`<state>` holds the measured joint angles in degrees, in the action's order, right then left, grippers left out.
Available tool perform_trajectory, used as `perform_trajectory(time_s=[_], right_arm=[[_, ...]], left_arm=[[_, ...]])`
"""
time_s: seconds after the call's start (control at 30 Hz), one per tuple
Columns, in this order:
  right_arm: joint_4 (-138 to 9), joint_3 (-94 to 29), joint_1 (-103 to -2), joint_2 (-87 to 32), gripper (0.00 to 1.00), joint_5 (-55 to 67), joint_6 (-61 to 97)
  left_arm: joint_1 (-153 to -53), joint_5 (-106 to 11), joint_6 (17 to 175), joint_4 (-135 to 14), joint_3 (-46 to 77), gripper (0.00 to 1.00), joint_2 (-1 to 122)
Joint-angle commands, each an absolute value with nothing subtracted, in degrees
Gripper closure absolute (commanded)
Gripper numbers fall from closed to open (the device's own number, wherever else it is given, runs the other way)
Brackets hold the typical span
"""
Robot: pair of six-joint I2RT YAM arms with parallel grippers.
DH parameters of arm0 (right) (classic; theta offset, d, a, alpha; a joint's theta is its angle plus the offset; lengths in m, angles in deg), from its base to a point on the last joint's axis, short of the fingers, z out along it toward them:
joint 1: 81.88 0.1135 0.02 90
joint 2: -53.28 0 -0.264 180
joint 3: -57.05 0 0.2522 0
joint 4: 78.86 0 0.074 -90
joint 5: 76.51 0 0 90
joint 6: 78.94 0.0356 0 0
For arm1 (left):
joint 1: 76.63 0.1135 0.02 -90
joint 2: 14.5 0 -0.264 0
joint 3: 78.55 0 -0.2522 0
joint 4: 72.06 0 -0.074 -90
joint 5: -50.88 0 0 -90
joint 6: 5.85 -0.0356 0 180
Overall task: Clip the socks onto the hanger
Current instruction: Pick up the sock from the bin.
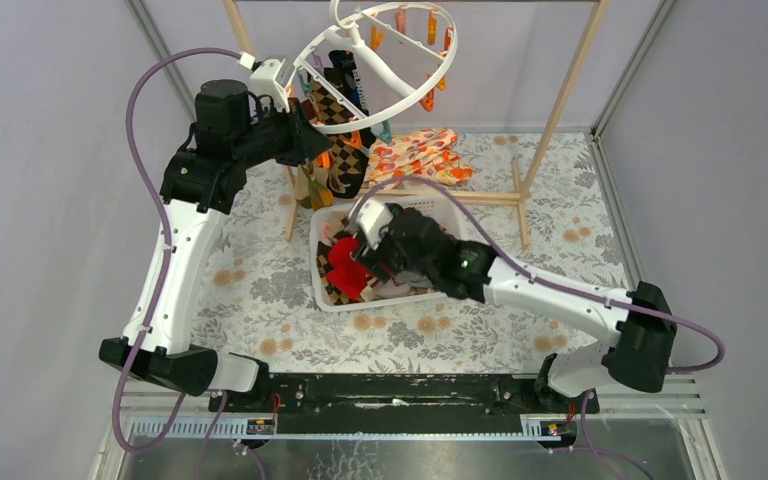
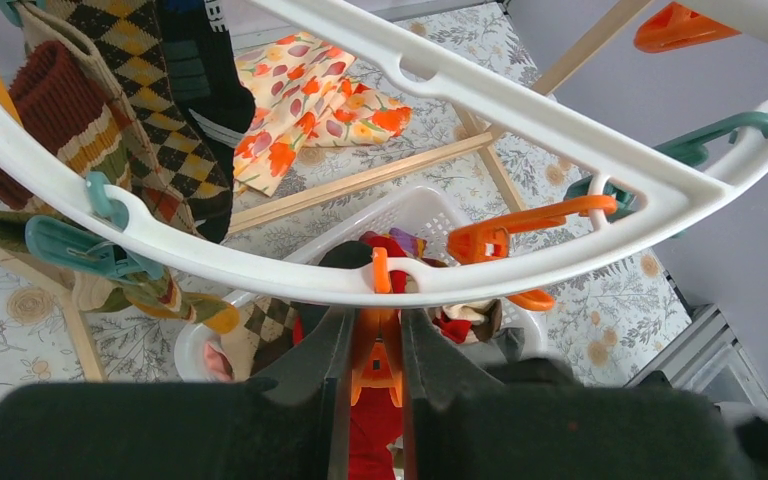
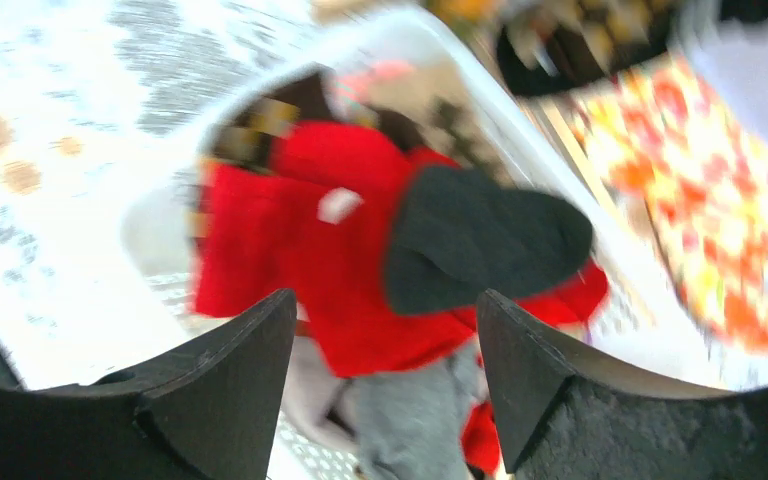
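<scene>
Our left claw (image 2: pixel 375 325) was shut tight on an orange clip (image 2: pixel 376 372) on the white hanger (image 2: pixel 260 272), where some socks (image 2: pixel 150 90) already hung. Our right claw (image 3: pixel 385 300) was open over a red sock (image 3: pixel 290 250) in the basket (image 1: pixel 316 262).

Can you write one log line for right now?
left gripper: pinching orange clip on hanger | right gripper: open above red sock in basket | argyle sock: hung
</scene>
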<state>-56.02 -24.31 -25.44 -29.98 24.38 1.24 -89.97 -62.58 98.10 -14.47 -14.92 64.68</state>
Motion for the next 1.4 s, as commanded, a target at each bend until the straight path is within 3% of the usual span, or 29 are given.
perform_trajectory(time_s=[0.0, 0.13, 0.27, 0.43, 0.6, 0.77, 0.97, 1.03, 1.07, 1.2, 1.37], right_arm=[[-57.8, -25.0, -18.5, -27.8, 0.27, 20.6, -14.7], [-56.7, -26.3, -18.3, -30.6, 0.27, 11.7, -10.6], [-58.2, -28.7, -18.3, -36.5, 0.34, 21.0, -9.0], [-59.0, -29.1, -18.4, -40.4, 0.38, 21.5, -10.0], [-61.6, -28.9, -18.4, -42.4, 0.53, 30.5, -11.6], [-64.0, -27.3, -18.4, -41.9, 0.59, 30.9, -12.2], [-66.9, -25.2, -18.5, -41.1, 0.78, 31.0, -12.5], [-66.5, -25.4, -18.5, -40.6, 0.97, 30.7, -11.7], [-66.2, -25.7, -18.6, -39.9, 1.0, 30.4, -10.8], [-66.6, -26.5, -19.7, -33.7, 1.0, 25.2, -5.3], [-66.4, -28.5, -26.1, -25.7, 1.0, 8.8, 7.6]], left_arm=[[-89.8, -64.4, 96.7, -12.6, -16.0, 1.0, 64.5], [-89.8, -64.2, 96.3, -12.6, -15.8, 1.0, 64.1], [-89.8, -64.2, 96.1, -12.0, -16.1, 1.0, 63.9], [-89.8, -64.1, 96.1, -11.6, -16.9, 1.0, 63.7], [-89.8, -64.1, 96.0, -11.6, -16.5, 1.0, 63.3], [-89.8, -64.6, 96.3, -11.6, -16.6, 1.0, 63.5], [-89.8, -64.4, 95.9, -11.6, -16.5, 1.0, 63.2], [-89.8, -64.4, 95.9, -11.6, -16.5, 1.0, 63.2], [-89.8, -64.3, 95.8, -11.6, -16.5, 1.0, 63.2], [-89.8, -64.7, 96.0, -11.6, -16.8, 1.0, 63.5], [-89.8, -65.8, 96.4, -11.6, -17.1, 1.0, 63.8]])
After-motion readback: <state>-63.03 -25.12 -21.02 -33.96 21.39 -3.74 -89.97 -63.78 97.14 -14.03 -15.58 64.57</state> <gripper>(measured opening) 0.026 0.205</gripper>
